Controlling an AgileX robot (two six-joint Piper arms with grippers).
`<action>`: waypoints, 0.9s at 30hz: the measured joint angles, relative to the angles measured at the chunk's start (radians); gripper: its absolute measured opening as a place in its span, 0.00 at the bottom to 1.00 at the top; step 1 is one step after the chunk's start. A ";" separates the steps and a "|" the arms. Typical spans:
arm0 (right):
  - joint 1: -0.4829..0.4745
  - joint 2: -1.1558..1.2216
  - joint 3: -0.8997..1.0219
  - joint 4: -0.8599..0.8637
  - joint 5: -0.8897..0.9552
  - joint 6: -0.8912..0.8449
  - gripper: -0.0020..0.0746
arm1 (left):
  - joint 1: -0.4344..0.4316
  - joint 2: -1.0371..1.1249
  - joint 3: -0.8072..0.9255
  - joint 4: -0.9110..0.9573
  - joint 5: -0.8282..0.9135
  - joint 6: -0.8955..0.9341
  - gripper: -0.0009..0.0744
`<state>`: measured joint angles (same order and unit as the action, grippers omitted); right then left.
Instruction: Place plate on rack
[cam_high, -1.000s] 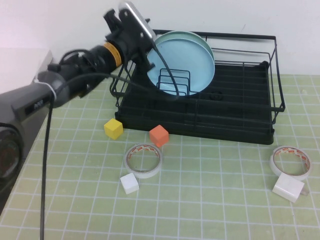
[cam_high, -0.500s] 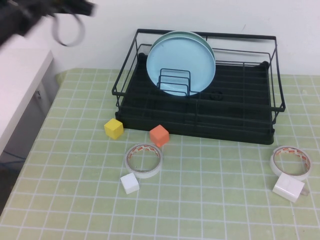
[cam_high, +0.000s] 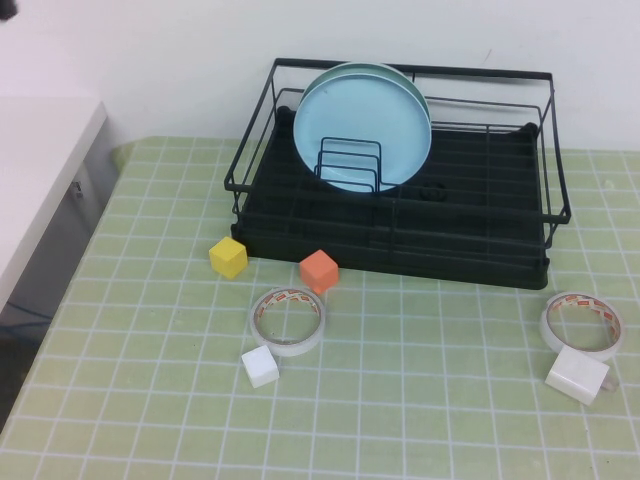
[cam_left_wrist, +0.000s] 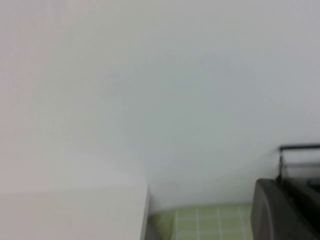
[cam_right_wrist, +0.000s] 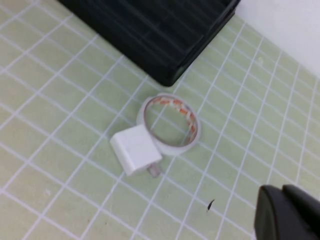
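Note:
The light sky-blue plate stands on edge in the black wire rack, leaning among the divider loops, with the pale mint-green plate right behind it. Nothing holds it. My left gripper is out of the high view; in the left wrist view it is a dark shape before the white wall, with a rack rail beside it. My right gripper is shut and empty, above the green mat near the rack's corner.
On the mat in front of the rack lie a yellow cube, an orange cube, a tape roll and a white cube. At the right lie a second tape roll and a white plug.
My left arm has pulled up and away to the left, out of the high view. The sky-blue plate stays standing in the rack.

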<state>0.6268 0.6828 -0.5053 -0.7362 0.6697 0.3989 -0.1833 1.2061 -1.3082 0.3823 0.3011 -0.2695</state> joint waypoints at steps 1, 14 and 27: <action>0.000 -0.008 0.011 0.000 -0.002 0.000 0.02 | 0.000 -0.050 0.052 0.000 -0.043 0.000 0.01; 0.000 -0.052 0.082 -0.011 -0.029 0.099 0.02 | 0.000 -0.447 0.284 -0.001 -0.264 -0.021 0.01; 0.000 -0.054 0.112 -0.064 -0.033 0.182 0.02 | 0.000 -0.764 0.290 -0.018 0.010 -0.175 0.01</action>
<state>0.6268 0.6290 -0.3933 -0.8002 0.6363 0.5804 -0.1833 0.4425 -1.0180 0.3642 0.3112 -0.4448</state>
